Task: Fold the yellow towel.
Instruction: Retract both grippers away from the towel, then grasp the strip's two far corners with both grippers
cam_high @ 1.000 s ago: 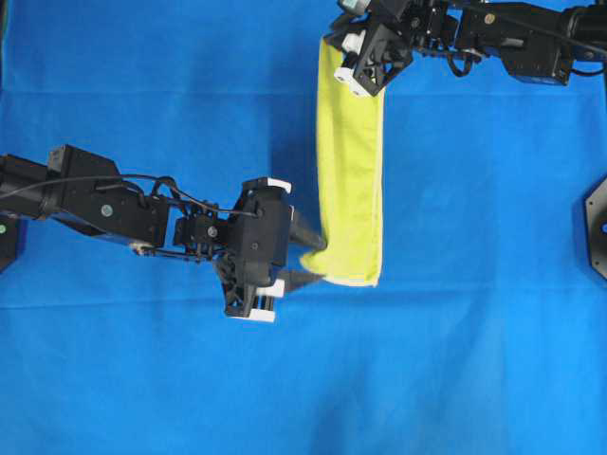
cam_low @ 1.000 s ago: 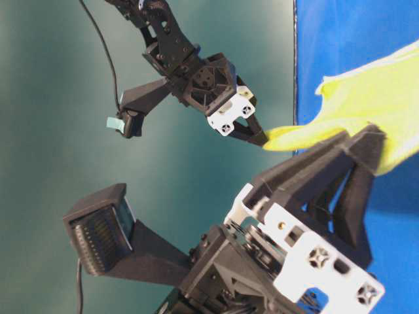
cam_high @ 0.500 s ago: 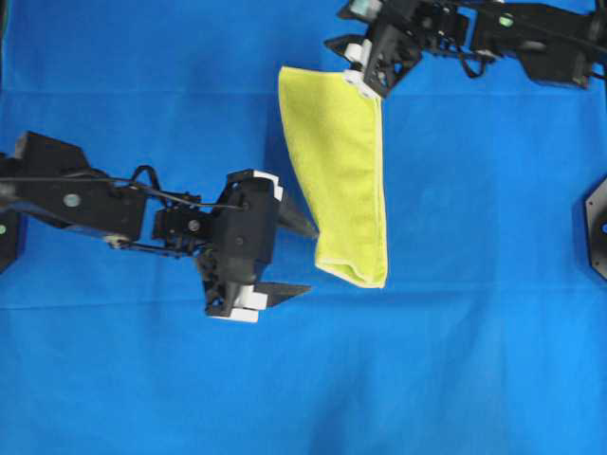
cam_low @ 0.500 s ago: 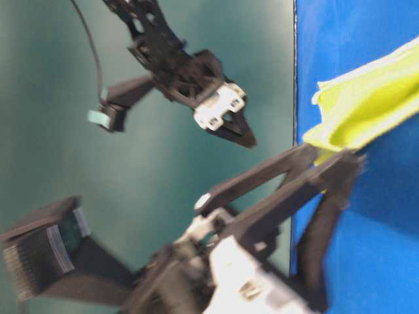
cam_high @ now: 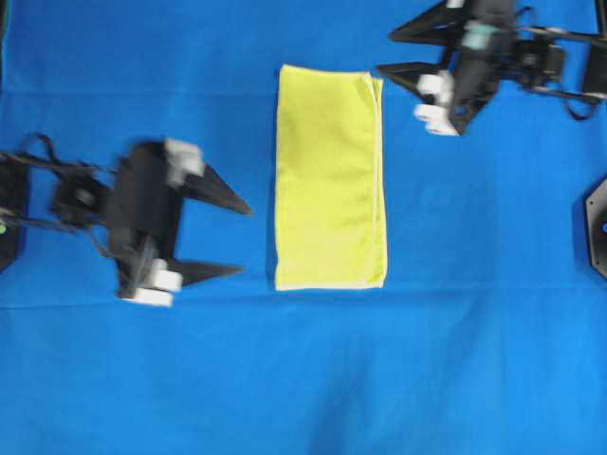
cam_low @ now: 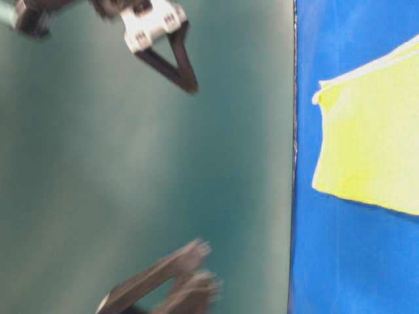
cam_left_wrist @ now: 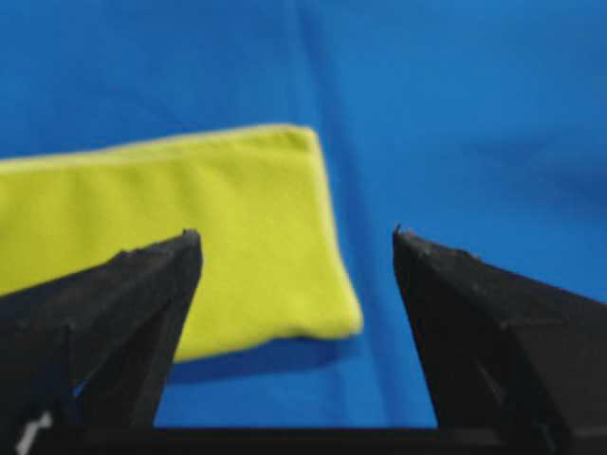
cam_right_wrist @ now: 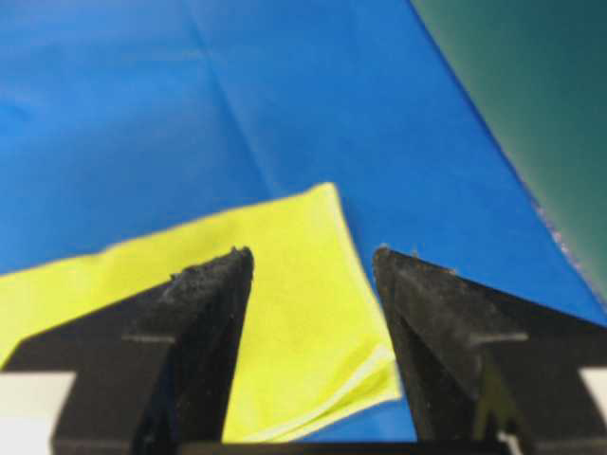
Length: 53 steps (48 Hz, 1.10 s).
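Left gripper (cam_high: pixel 240 238), black with white knuckle blocks, spread wide and empty, blurred, well to the left of the folded bright yellow terry towel (cam_high: pixel 330 177) in the overhead view. Right gripper (cam_high: pixel 386 53), likewise black and white, also splayed open with nothing between its jaws, off the towel's upper right corner and clear of it. Yellow towel flat on the large blue cloth (cam_high: pixel 474 332), a tall narrow rectangle near the middle, layered edges showing along its right side and at the top right corner, pale hem along the bottom. Touched by neither gripper. Seen from the left wrist, the towel (cam_left_wrist: pixel 190 237) beyond two dark fingertips (cam_left_wrist: pixel 161 275), one rounded folded corner in the gap between them. Seen from the right wrist, a corner of the towel (cam_right_wrist: pixel 313 313) under and between the black fingers (cam_right_wrist: pixel 209 313), doubled edges visible at lower right. Dark metal plate (cam_high: pixel 596 227) at the right margin of the blue cloth, partly cut off. Plain teal backdrop (cam_low: pixel 131 163) behind in the table-level view, both grippers raised and blurred against it. Nothing lying between either gripper and the towel.
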Each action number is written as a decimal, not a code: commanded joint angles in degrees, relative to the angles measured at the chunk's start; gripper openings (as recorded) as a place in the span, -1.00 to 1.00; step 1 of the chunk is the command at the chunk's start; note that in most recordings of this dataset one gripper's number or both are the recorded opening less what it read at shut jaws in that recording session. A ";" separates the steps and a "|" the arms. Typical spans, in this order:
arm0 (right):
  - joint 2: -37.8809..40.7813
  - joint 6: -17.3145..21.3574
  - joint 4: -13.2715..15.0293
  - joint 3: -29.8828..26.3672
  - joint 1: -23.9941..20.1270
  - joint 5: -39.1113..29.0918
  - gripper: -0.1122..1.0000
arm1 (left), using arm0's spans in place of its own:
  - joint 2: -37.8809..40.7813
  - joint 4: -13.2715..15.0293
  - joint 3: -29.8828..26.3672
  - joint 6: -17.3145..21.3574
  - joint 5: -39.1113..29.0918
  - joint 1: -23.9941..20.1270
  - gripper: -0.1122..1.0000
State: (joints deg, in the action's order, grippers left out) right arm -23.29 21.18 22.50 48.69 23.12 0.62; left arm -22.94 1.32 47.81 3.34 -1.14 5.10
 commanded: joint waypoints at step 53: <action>-6.06 3.87 -0.53 7.91 2.20 8.44 0.24 | -3.87 0.00 8.61 0.09 18.54 -13.62 0.58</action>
State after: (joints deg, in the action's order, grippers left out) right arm -32.08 24.87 22.15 59.33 23.99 10.02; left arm -29.44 1.32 59.24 3.25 16.70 -6.06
